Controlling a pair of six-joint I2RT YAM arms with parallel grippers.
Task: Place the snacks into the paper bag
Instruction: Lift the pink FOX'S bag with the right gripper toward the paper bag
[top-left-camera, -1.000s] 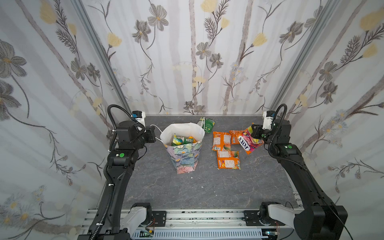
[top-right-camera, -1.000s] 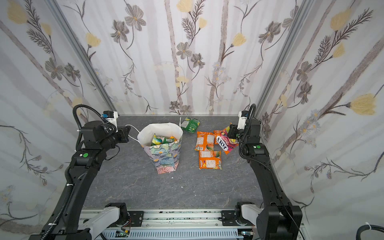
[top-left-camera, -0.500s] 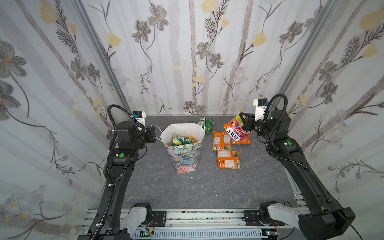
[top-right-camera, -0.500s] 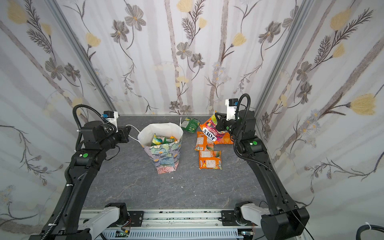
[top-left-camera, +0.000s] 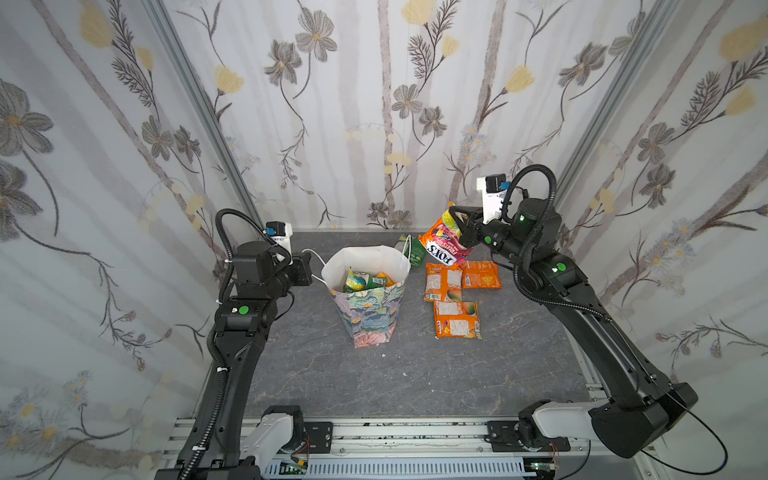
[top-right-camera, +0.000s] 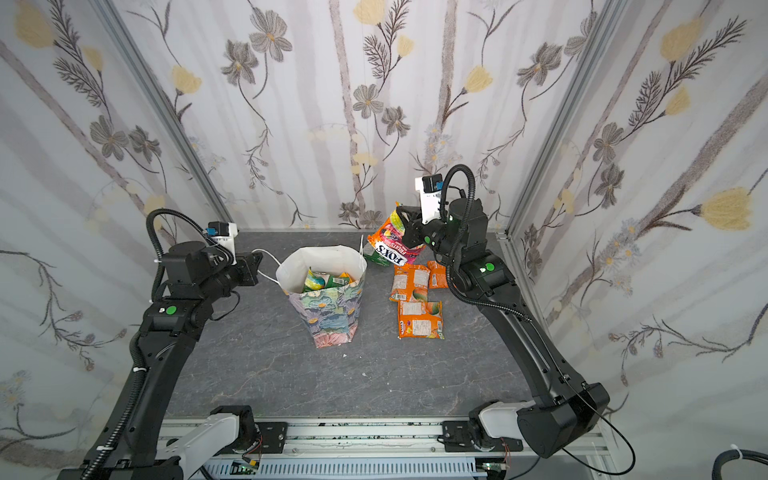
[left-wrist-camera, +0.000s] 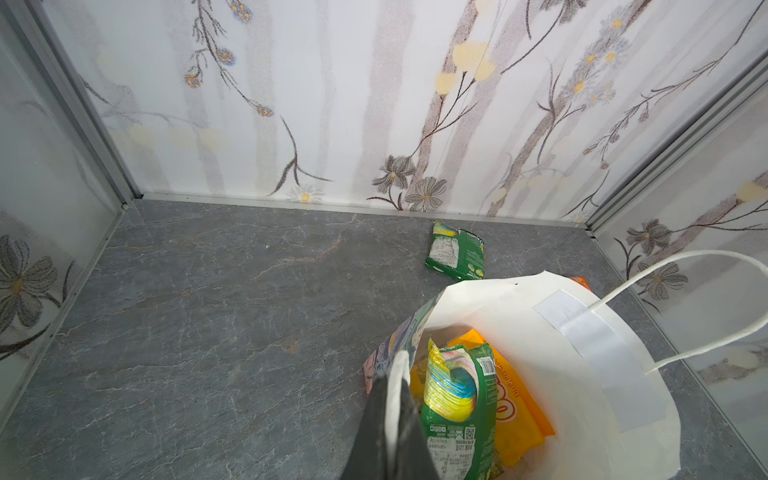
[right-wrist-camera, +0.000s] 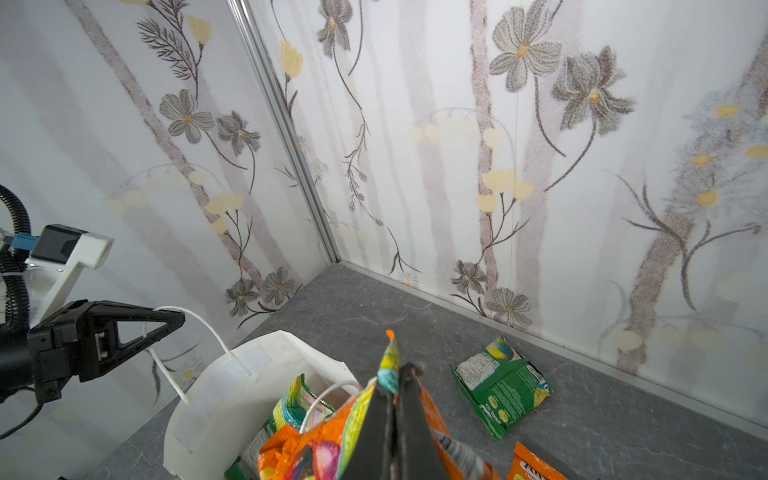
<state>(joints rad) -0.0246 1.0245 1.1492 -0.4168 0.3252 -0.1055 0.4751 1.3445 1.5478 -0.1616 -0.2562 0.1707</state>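
Observation:
The floral paper bag (top-left-camera: 368, 309) (top-right-camera: 330, 313) stands upright and open at mid-table. Green and yellow snacks (top-left-camera: 360, 280) (left-wrist-camera: 457, 399) lie inside it. My left gripper (top-left-camera: 307, 266) (left-wrist-camera: 395, 365) is shut on the bag's white cord handle, at the bag's left. My right gripper (top-left-camera: 457, 216) (right-wrist-camera: 401, 370) is shut on the top edge of an orange FOX'S packet (top-left-camera: 442, 247) (top-right-camera: 392, 245). The packet hangs in the air just right of and behind the bag's mouth. Three orange packets (top-left-camera: 456, 319) lie flat to the bag's right. A green packet (left-wrist-camera: 455, 255) (right-wrist-camera: 503, 386) lies behind the bag.
Flowered walls (top-left-camera: 374, 124) close in the grey table (top-left-camera: 374, 382) on the left, back and right. A metal rail (top-left-camera: 395, 432) with both arm bases runs along the front edge.
My right gripper has lifted the FOX'S packet off the table and carried it up and left, towards the bag. The left arm and the bag have not moved.

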